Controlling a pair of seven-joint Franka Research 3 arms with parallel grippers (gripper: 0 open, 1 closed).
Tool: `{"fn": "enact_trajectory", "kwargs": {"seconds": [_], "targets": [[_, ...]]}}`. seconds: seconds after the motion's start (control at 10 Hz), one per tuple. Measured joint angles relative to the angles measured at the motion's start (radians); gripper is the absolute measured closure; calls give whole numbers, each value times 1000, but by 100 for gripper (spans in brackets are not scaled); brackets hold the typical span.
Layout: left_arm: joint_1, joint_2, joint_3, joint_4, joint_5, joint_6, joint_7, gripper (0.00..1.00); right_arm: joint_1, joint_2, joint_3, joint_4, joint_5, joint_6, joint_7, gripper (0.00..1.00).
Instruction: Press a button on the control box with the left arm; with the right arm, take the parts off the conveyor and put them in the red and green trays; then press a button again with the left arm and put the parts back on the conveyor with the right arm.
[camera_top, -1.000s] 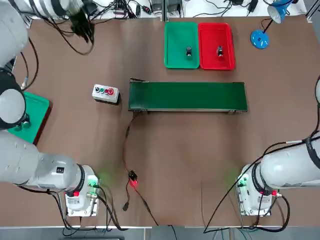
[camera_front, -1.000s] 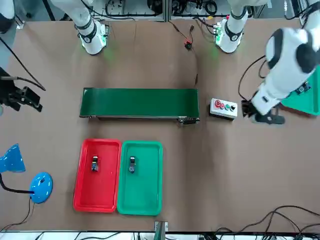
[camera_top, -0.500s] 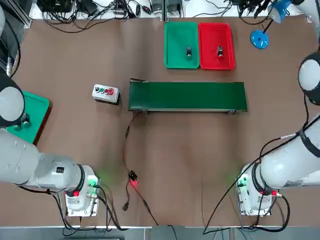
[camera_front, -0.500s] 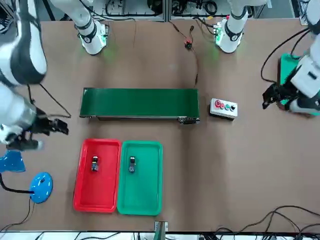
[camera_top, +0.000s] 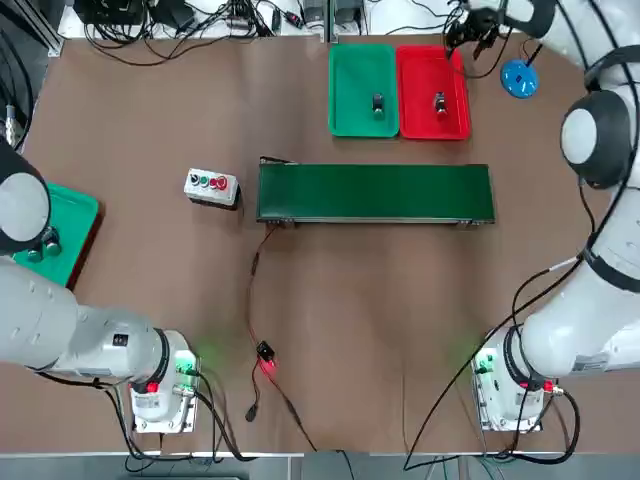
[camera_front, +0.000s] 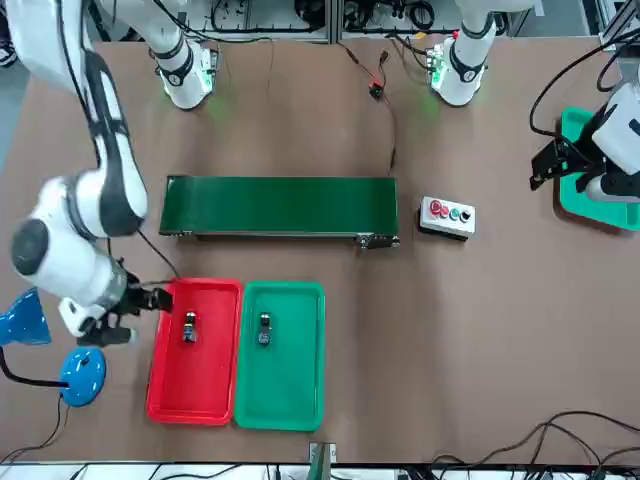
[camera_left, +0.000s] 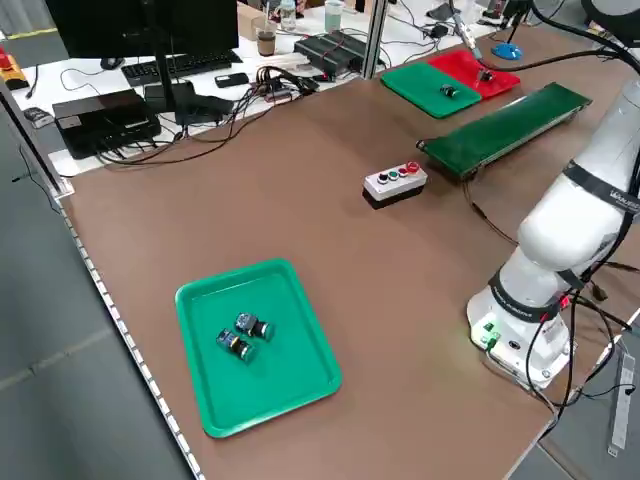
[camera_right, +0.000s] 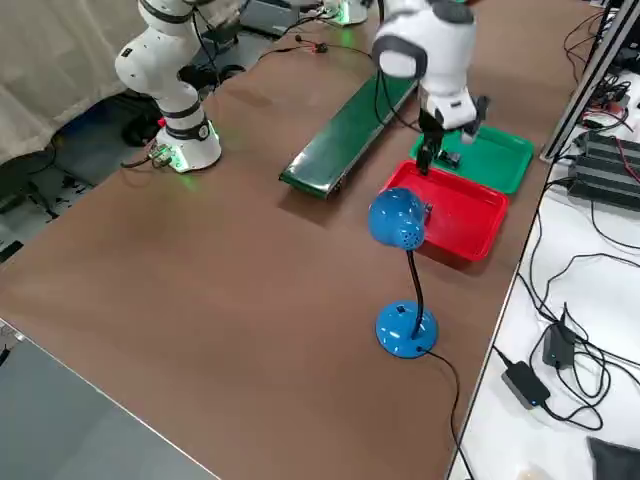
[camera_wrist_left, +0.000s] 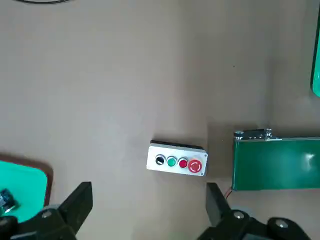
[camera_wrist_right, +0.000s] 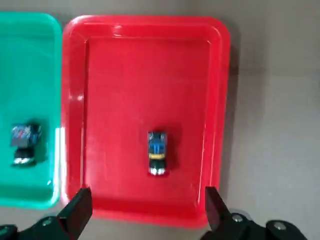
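Two push-button parts (camera_wrist_right: 157, 150) lie singly in the red tray (camera_top: 420, 72) and green tray (camera_top: 362, 68), conveyor's (camera_top: 375, 193) twelve-to-one o'clock, apparently light, rigid, slick, best gripped across the body; left gripper (camera_wrist_left: 150, 186), control box's (camera_top: 212, 184) eight o'clock, and right gripper (camera_wrist_right: 148, 190), red tray's one o'clock, stand wide, empty.
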Motion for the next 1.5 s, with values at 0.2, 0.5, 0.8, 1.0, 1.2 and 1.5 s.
{"fn": "enact_trajectory", "kwargs": {"seconds": [0.2,0.5,0.8,1.0,1.2,1.5], "targets": [[0,4,0,0,0,-2,0,0,0,72,-2,1,0,119,0,0],[0,6,0,0,0,-3,4,0,10,146,-1,1,0,240,0,0],[0,7,0,3,0,-1,7,0,18,212,-1,1,-1,350,-1,0],[0,21,1,4,0,7,7,0,18,236,-2,0,-2,374,-4,0],[0,32,0,6,0,10,7,0,19,244,-2,-11,-4,374,-5,0],[0,32,-1,11,-2,10,7,0,20,246,-2,-46,-7,372,-7,4]]}}
